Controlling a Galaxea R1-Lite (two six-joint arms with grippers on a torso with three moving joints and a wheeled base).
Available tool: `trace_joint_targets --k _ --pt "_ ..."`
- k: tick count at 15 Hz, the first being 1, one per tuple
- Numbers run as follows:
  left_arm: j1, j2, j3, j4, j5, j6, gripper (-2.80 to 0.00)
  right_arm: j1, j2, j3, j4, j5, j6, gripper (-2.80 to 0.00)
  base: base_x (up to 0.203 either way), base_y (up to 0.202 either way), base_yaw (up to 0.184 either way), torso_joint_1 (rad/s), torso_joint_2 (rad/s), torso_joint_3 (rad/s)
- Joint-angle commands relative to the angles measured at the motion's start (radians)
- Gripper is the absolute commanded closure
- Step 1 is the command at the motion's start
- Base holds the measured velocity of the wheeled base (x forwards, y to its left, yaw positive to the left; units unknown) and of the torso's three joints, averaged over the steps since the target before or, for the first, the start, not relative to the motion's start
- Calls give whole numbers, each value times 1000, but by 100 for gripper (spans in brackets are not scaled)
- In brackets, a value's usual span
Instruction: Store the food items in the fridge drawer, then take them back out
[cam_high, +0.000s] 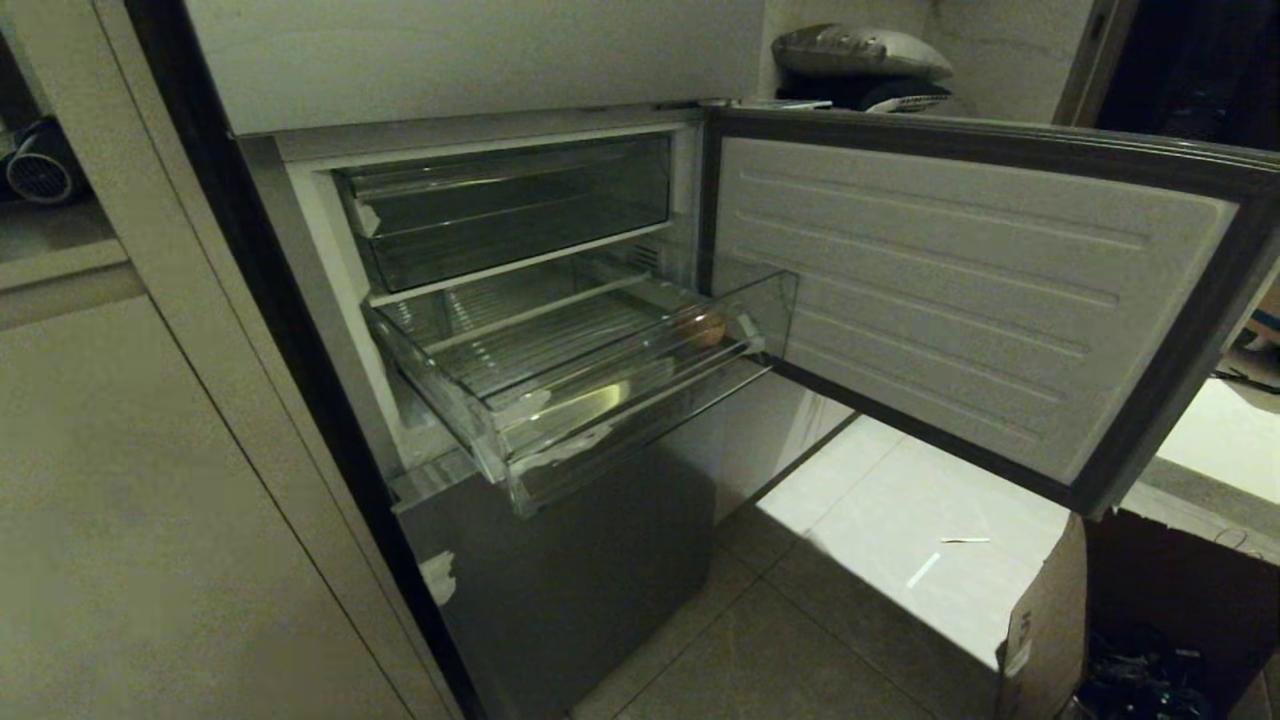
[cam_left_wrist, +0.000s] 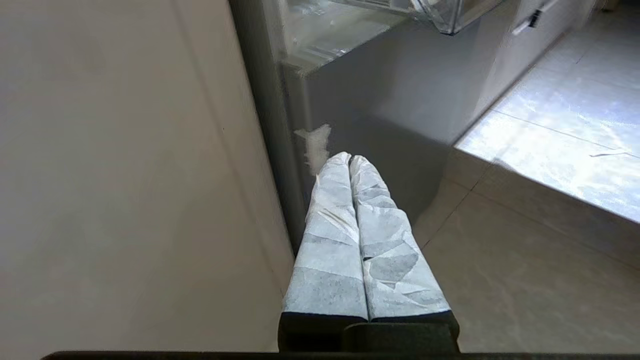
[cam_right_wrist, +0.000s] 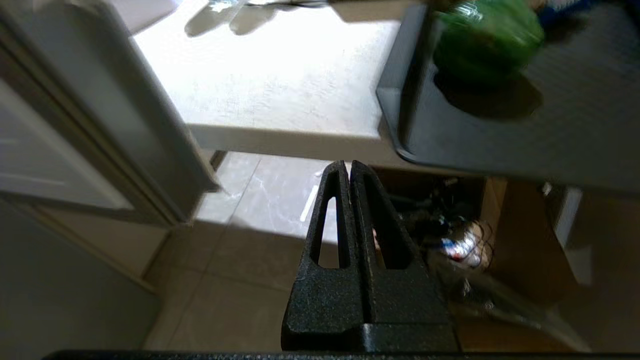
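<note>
Fridge drawer (cam_high: 560, 380): pulled out of the open fridge, clear, ribbed floor, tape scraps at front corner.
Contents: one orange-brown ball (cam_high: 700, 328) at the drawer's right end.
Upper bin (cam_high: 510, 205): clear, pushed in, nothing seen inside.
Dark tray (cam_right_wrist: 525, 130): on pale desk (cam_right_wrist: 280, 85), holds a blurred green item (cam_right_wrist: 487, 37).
Right end effector (cam_right_wrist: 350, 167): fingers together, empty, over floor by the desk, well apart from the ball.
Left end effector (cam_left_wrist: 350, 160): wrapped fingers together, low beside the fridge's grey lower panel (cam_left_wrist: 390, 95), below the drawer.

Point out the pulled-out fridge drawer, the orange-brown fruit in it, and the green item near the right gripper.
fridge drawer (cam_high: 640, 385): head view, on its clear front wall.
orange-brown fruit (cam_high: 703, 328): head view, on its round body at the drawer's right end.
green item (cam_right_wrist: 484, 37): right wrist view, on its blurred top, resting on a dark tray.
</note>
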Motion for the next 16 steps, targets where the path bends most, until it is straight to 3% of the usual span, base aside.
trace_joint_targets --k 1,3,16 --pt "0 1 0 0 0 1 0 2 1 26 -4 26 -1 0 0 0 0 0 0 0" --pt "0 1 0 0 0 1 0 1 2 27 -3 75 -1 0 -6 -5 101 2 4 2" --pt "0 1 0 0 0 1 0 4 -3 12 -7 79 -20 0 2 -9 177 2 2 3"
